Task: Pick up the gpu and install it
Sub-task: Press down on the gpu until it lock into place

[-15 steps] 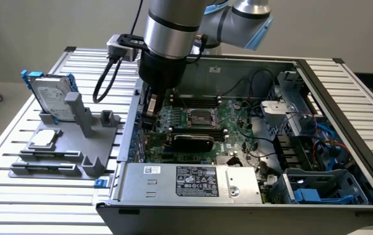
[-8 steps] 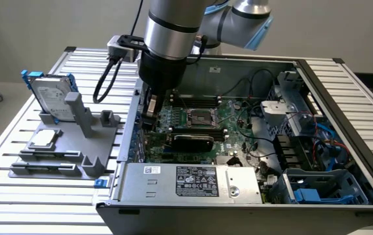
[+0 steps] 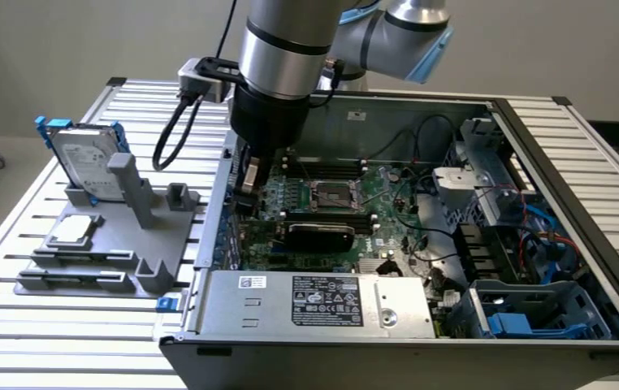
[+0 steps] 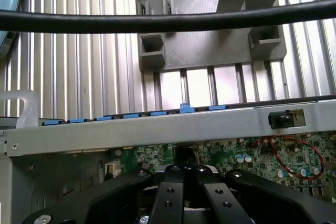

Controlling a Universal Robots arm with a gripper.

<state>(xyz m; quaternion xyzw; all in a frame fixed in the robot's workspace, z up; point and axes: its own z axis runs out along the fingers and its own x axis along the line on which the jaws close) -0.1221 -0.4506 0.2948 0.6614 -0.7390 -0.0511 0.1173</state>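
The gripper (image 3: 251, 175) stood inside the open case (image 3: 526, 146), centre-left of the exterior frame, jaws closed tight. The gpu (image 3: 321, 236) lay seated on the motherboard (image 3: 337, 195) just below, black cooler facing up. The install step looked largely done; any next move called for a straight lift clear of the case wall, judging from this

No wording can be read anywhere. A black label (image 3: 328, 300) with white print and small marks is seen on the silver power supply box (image 3: 287, 313) at the case's front edge, and a small white sticker (image 3: 253, 281) beside it; their print cannot be made out.
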